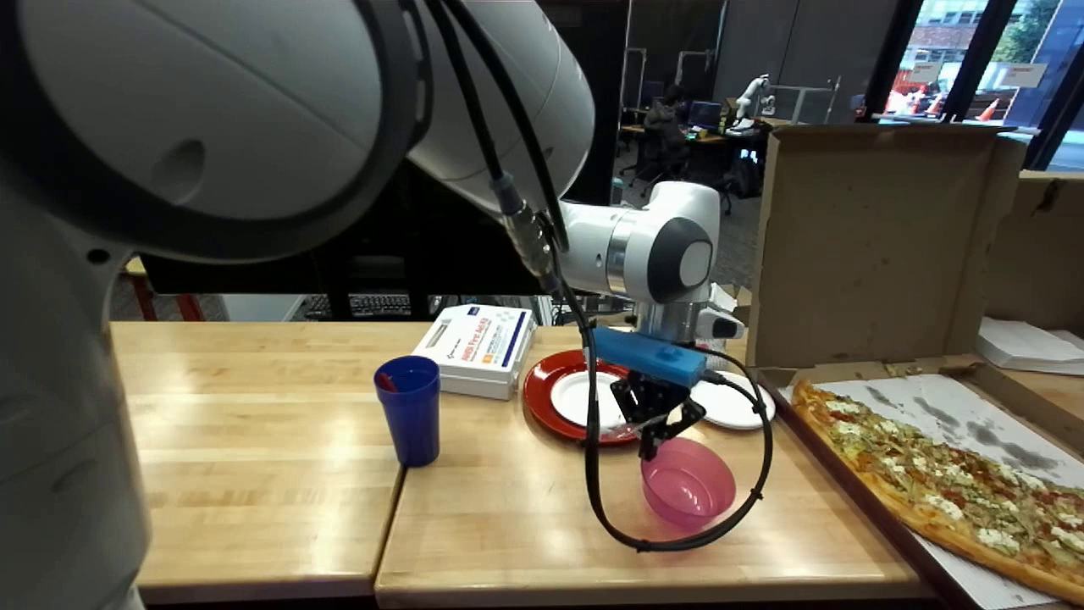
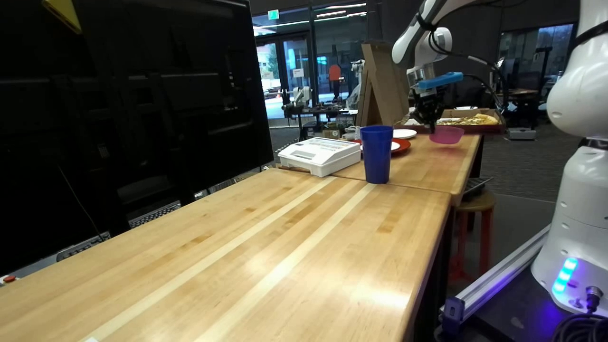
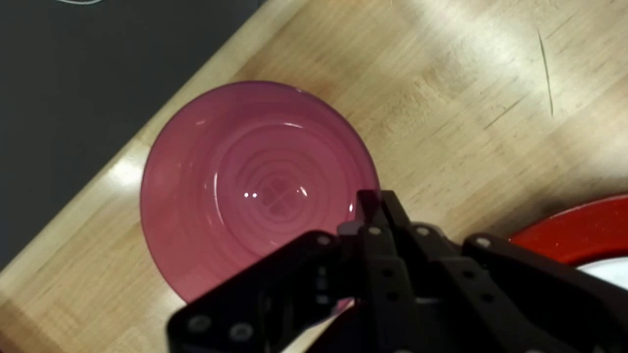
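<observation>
Pinching the bowl [image 3: 265, 181] by its rim, our gripper [image 3: 381, 201] partly hides it; our wrist view crops the red plate [image 3: 584, 230].

Bright daylight fills the windows [image 1: 936, 47] at the upper right of an exterior view; their surroundings are dim. Pale glare streaks the wooden table [image 2: 266, 251] in both exterior views, and blue lights [image 2: 565, 275] glow at lower right in an exterior view. In the wrist view, small highlights dot the pink bowl [image 3: 274, 162], while the dark gripper [image 3: 381, 193] near the bottom looks soft.
</observation>
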Robot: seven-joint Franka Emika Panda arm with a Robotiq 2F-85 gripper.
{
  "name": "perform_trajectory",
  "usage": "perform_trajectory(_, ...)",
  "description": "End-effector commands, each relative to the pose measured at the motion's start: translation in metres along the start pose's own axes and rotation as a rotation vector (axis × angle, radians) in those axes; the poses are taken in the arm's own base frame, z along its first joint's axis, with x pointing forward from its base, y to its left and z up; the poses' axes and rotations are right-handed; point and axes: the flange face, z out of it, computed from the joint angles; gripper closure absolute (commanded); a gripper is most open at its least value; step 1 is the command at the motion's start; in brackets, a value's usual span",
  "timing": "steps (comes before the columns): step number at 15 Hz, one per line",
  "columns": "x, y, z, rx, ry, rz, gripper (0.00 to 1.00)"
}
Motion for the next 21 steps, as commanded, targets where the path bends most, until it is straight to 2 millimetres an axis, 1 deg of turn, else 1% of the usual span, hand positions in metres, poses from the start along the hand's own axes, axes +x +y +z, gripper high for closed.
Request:
perform_trajectory(1,-0.031,-0.011,0.000,-0.033,0.033,-0.056,0.99)
perform_trajectory(8,-0.055,-0.031,-0.004,-0.099,0.105,-0.142,0.99)
perform_trajectory(13,-0.063,-0.042,-0.011,-0.097,0.151,-0.220,0.99)
perform_trajectory(17,-0.063,-0.043,-0.020,-0.089,0.176,-0.272,0.99)
perform_trajectory(21,-0.057,-0.046,-0.036,-0.077,0.203,-0.311,0.99)
